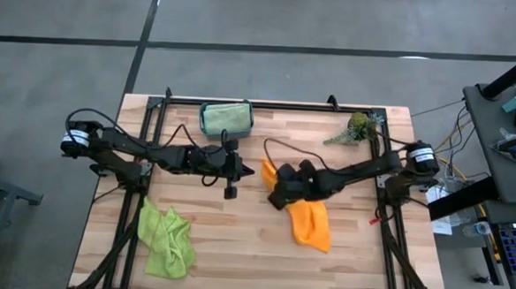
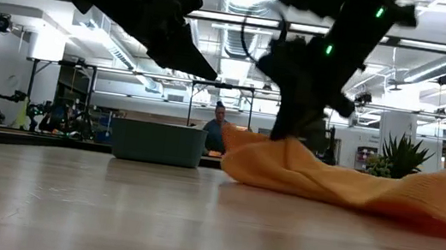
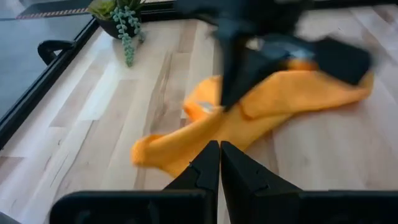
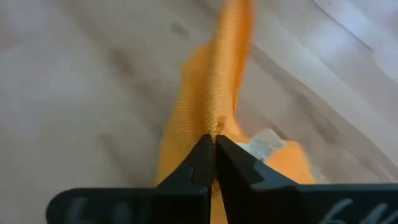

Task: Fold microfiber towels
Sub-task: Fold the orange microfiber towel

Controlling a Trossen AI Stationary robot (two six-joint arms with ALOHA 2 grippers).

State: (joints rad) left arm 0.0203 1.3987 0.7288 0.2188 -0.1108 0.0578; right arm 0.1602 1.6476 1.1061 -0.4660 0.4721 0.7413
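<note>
A: Towels on view numbered three: an orange towel [image 1: 311, 222] right of centre, a lime towel [image 1: 166, 238] near the left front edge, and a pale green one [image 1: 225, 117] lying in the bin [image 1: 250, 117] at the far edge.

B: And the rest?

A: One bin, one plant sprig [image 1: 354, 128] at the far right, two arms.

B: What was the right gripper [image 4: 213, 144] doing?

A: Its fingers were pinched tight on a fold of the orange towel, at that cloth's far left end. In the low view the fold rose to a peak under the gripper while the remainder trailed on the table [image 1: 235, 249].

B: The left gripper [image 3: 219, 149]?

A: Clenched on nothing, in the air mid-table, just right of the bin and a little nearer, its tip towards the orange towel but apart from it.

B: Room to move?

A: Bare wood lay between the two loose towels and along the front edge. The lime towel reached almost to the left rail; the orange one sat well inside the right rail.
</note>
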